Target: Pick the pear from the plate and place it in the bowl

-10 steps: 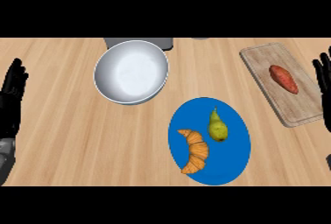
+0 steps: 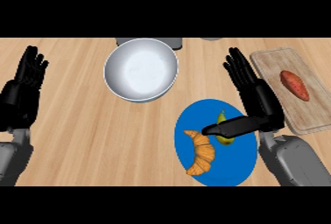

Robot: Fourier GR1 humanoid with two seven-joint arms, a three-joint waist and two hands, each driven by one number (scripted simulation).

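From the head view, my right hand [image 2: 258, 103] stands over the right side of the blue plate [image 2: 239, 168], fingers straight and spread toward the far edge of the counter [image 2: 77, 144], thumb stretched out to the left. It holds nothing. I judge it sits this way to bracket the pear [image 2: 222, 119]: the thumb lies across the pear's lower half, hiding part of it, while the fingers wait on the far side, so a curl would close round the fruit. Whether the thumb touches the pear I cannot tell.

My left hand [image 2: 22, 89] rests open near the left edge, fingers up, well apart from everything.

The plate carries two things: the pear near its upper middle, stem pointing away from me, and a croissant [image 2: 202, 152] just beside it on the left. The bowl [image 2: 141, 69], grey and holding nothing that I can see, lies up and left of the plate, near but apart. A board [image 2: 304, 120] at the right bears a sweet potato [image 2: 295, 85].
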